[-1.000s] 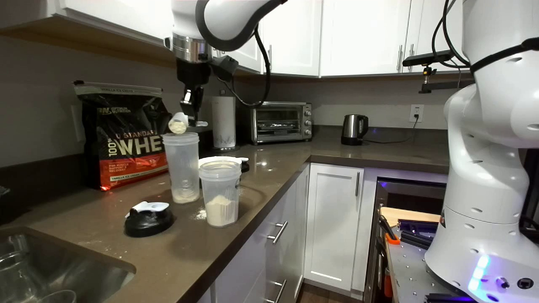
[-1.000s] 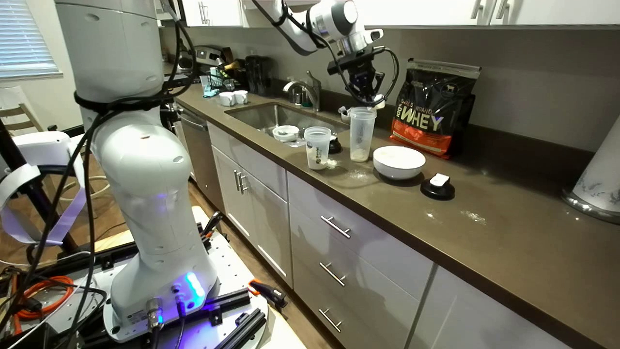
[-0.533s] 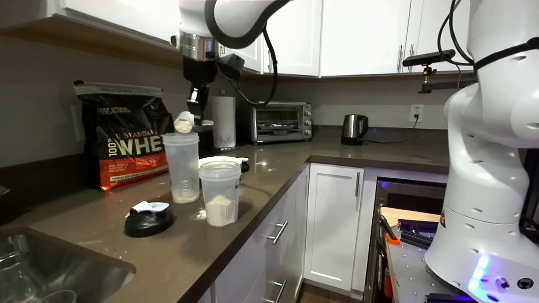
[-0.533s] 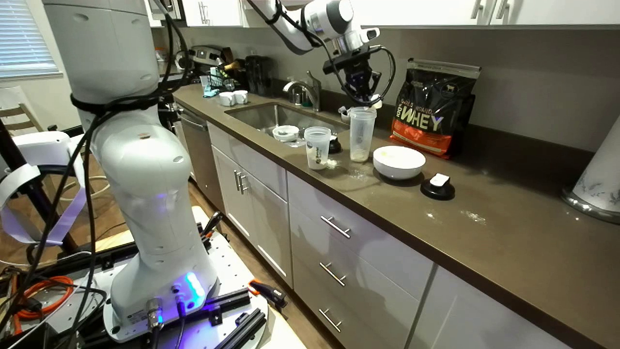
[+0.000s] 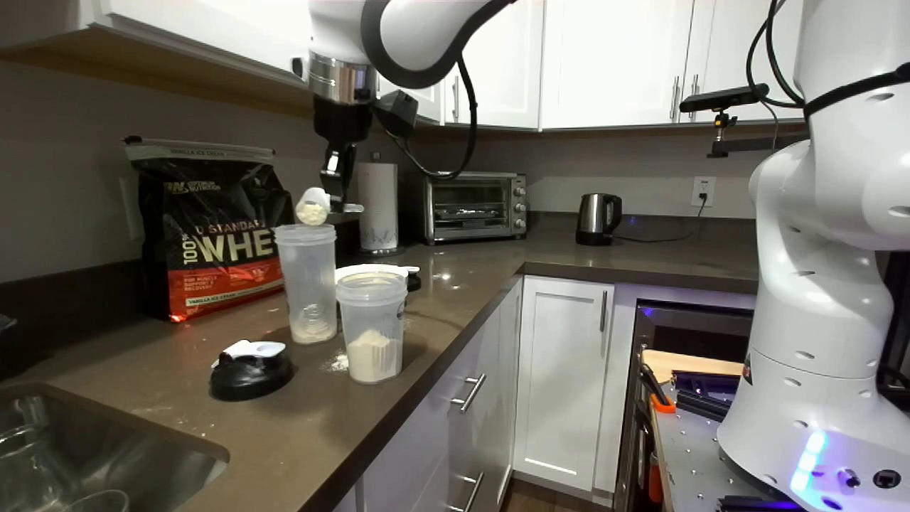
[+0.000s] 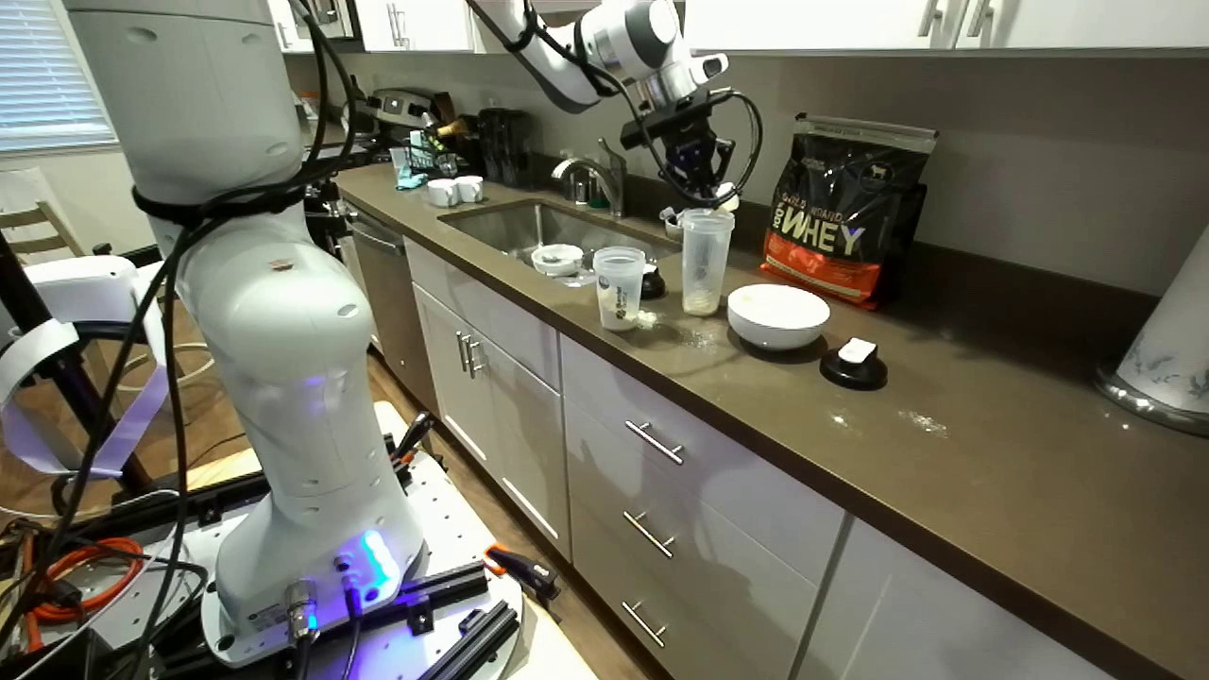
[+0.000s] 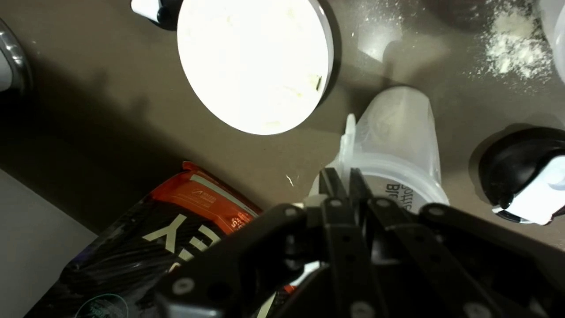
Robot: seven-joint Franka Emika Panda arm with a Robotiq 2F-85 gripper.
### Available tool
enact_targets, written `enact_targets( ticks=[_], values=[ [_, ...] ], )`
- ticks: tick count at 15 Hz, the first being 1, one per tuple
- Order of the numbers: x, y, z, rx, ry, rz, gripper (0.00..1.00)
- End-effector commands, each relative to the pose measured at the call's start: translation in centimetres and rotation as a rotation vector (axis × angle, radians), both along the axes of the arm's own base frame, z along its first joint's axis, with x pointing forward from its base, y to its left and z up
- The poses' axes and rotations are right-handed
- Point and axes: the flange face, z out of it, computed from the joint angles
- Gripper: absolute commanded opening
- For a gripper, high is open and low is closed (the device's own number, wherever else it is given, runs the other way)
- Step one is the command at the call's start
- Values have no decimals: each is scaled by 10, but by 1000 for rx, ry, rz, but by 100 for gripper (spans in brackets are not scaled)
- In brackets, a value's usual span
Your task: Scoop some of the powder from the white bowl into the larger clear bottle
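Note:
My gripper (image 7: pixel 346 176) is shut on the thin handle (image 7: pixel 348 132) of a small white scoop (image 5: pixel 318 198). The scoop lies tipped on its side, mouth facing the camera in an exterior view, with pale powder (image 5: pixel 311 213) in it. Just below it stands the larger clear bottle (image 5: pixel 307 277), upright and lidless, a shallow layer of powder at its bottom. The scoop hangs over the bottle's rim, a small gap apart as far as I can tell. The white bowl (image 6: pixel 777 321) sits beside the bottle; its inside is overexposed in the wrist view. The gripper hides most of the scoop's cup there.
A shorter, wider clear tub (image 5: pixel 371 327) holding powder stands near the counter edge. Black lids lie by the sink (image 5: pixel 252 370) and by the bowl (image 6: pixel 854 366). The black whey bag (image 5: pixel 213 227) stands behind the bottle. Spilled powder (image 7: pixel 514 48) marks the counter.
Gripper and scoop have shifted slightly, rightward in one exterior view and leftward in the other, with the scoop now more over the bottle's mouth. Powder still shows in the scoop.

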Motion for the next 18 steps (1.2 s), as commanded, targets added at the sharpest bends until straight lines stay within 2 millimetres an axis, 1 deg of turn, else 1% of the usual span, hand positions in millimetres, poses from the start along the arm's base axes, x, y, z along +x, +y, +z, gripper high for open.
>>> enact_targets(
  ticks=[1,7,18],
  values=[
    [-5,7,1,-16,-43,7,2],
    [-2,11,0,-56,-101,25,2],
    [-2,11,-4,-97,-131,14,2]
  ],
)
